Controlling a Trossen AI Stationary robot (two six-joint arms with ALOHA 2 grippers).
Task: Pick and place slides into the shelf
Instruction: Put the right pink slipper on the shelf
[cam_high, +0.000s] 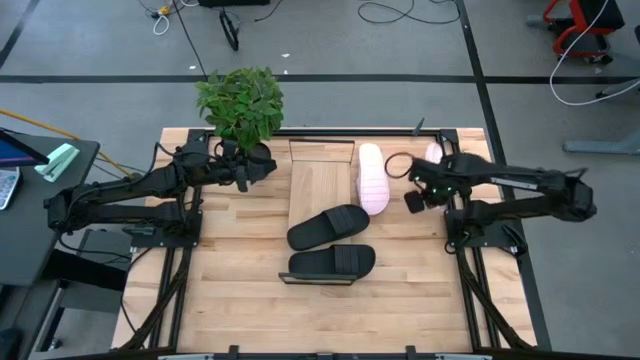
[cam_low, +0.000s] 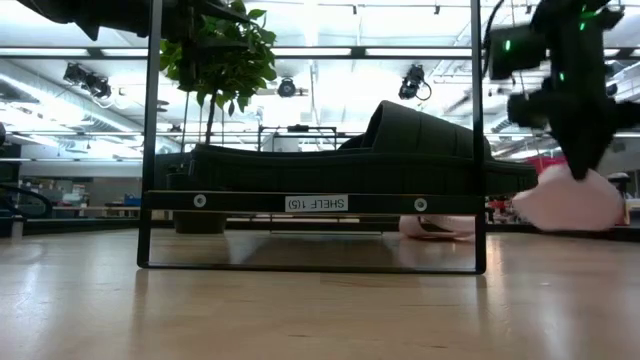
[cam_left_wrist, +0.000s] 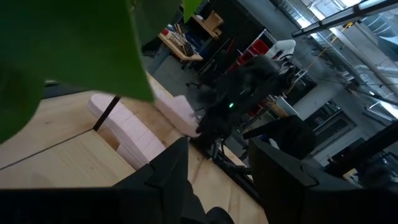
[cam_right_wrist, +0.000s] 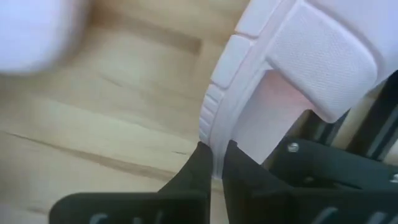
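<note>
One pale pink slide (cam_high: 433, 153) is in my right gripper (cam_right_wrist: 214, 152), near the table's right edge, right of the shelf (cam_high: 320, 185). The shelf is a light plank in a thin black frame at the table's middle. The other pink slide (cam_high: 372, 178) lies along the shelf's right edge. Two black slides (cam_high: 328, 227) (cam_high: 330, 263) lie on the shelf at its near end. My left gripper (cam_left_wrist: 221, 186) is open and hovers beside the potted plant (cam_high: 240, 100), left of the shelf. My right gripper pinches the pink slide's sole rim (cam_right_wrist: 211, 134) between its two fingertips. The fingers come from above, pointing down (cam_low: 580, 140). The slide (cam_low: 575, 200) hangs tilted on its side below them, strap (cam_right_wrist: 329, 68) away from the fingers. Whether its lower end touches the table I cannot tell.
A potted plant stands at the table's far left corner, its leaves close over my left gripper. A black frame with a label (cam_low: 316, 203) stands near the low camera. Bare wood (cam_high: 230, 290) lies left and right of the black slides.
</note>
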